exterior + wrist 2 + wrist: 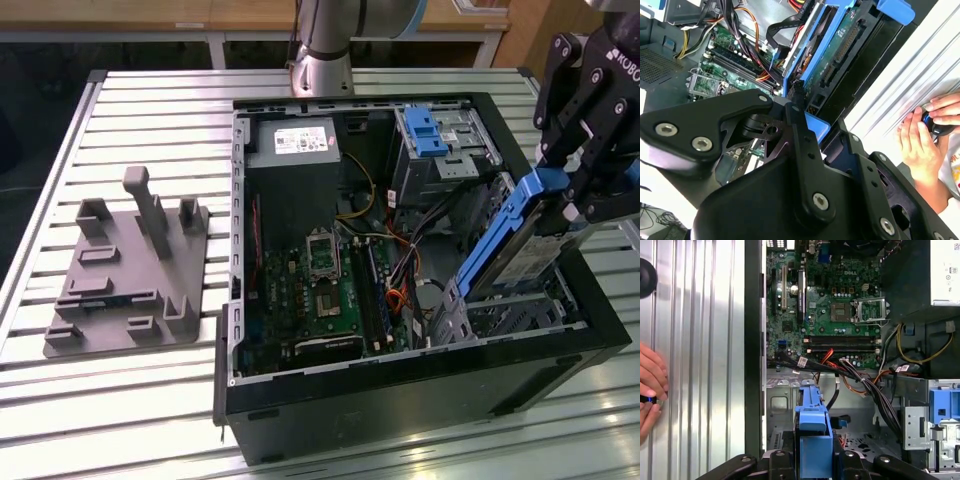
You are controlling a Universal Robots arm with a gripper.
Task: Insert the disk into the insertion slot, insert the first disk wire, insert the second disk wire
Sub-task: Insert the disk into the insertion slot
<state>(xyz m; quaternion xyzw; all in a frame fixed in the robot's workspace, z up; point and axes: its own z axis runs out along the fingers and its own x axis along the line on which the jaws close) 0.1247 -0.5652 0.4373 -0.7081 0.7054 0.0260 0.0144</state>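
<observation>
The end effector (566, 190) is clamped on the disk (515, 250), a silver drive in a bright blue frame. It hangs tilted from the fingers, its lower end by the grey perforated slot (520, 318) beneath. Its print is too small to read.

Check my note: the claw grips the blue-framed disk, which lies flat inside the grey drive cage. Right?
No. The claw grips the disk, but the exterior view shows it steeply tilted, its lower end at the grey drive cage, not seated.

Flat silver hard drive in blue plastic carrier (522, 258): lower end hidden in grey perforated sheet-metal cage (510, 318); black gripper (570, 190) and person's hand (650, 385) cut by picture edges
</observation>
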